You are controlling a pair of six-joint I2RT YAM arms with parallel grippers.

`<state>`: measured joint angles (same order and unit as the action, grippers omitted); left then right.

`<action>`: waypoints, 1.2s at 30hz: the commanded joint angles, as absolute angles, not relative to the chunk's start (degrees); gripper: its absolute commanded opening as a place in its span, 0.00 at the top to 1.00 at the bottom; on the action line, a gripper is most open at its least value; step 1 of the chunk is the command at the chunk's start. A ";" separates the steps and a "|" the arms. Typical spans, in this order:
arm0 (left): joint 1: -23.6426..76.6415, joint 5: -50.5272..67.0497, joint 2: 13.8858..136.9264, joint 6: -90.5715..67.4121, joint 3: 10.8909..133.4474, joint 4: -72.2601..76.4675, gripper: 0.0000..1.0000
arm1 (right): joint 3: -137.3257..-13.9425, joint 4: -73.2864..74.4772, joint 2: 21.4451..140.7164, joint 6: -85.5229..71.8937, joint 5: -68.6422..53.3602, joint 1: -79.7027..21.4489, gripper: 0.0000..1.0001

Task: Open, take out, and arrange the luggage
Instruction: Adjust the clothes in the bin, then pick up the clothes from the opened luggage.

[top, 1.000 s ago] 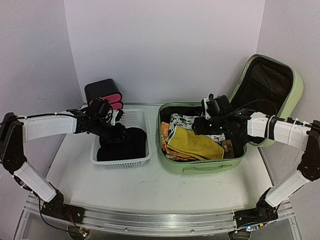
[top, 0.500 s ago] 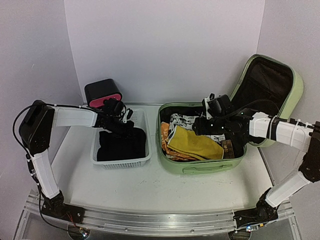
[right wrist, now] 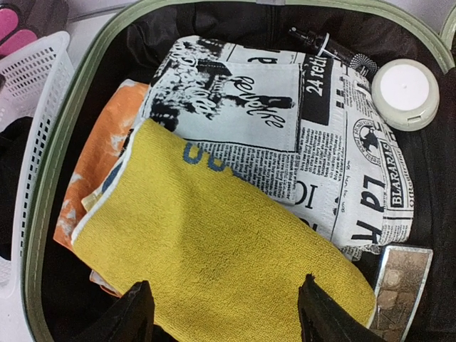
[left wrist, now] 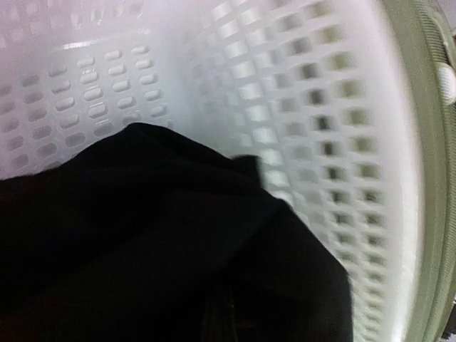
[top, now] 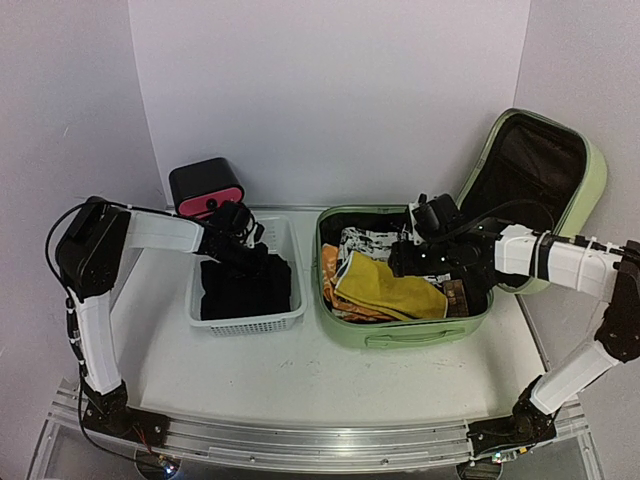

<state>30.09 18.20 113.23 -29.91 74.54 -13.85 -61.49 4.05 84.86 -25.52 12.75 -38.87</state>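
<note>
A robot test booth: plain white panels (top: 320, 90) wall in a white table (top: 300, 385), aluminium rail (top: 300, 442) along its near edge

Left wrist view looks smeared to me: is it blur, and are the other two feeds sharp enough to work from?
Left wrist: yes, the basket holes are streaked, its wall is washed out, and the black cloth shows no detail. Right wrist: sharp, the print on the newspaper-pattern cloth reads clearly. Top external: sharp and evenly lit, only soft shadows.
</note>
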 commanded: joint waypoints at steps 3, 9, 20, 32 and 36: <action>33.98 16.86 96.35 -25.82 74.91 -16.58 0.85 | -60.39 5.98 83.85 -25.11 13.78 -36.83 0.30; 41.04 20.00 99.10 -25.05 80.95 -16.89 0.74 | -57.74 5.60 82.89 -25.83 6.81 -30.37 0.32; 45.90 24.28 117.30 -23.88 99.76 -18.35 0.61 | -55.59 0.44 86.06 -21.36 -4.74 -22.31 0.37; 45.93 22.46 124.40 -21.35 106.88 -20.14 0.60 | -65.96 -2.28 94.51 -12.68 -17.29 -22.13 0.45; 45.88 21.10 124.18 -20.24 107.38 -20.12 0.60 | -69.77 -2.55 98.61 -11.52 -18.91 -22.22 0.47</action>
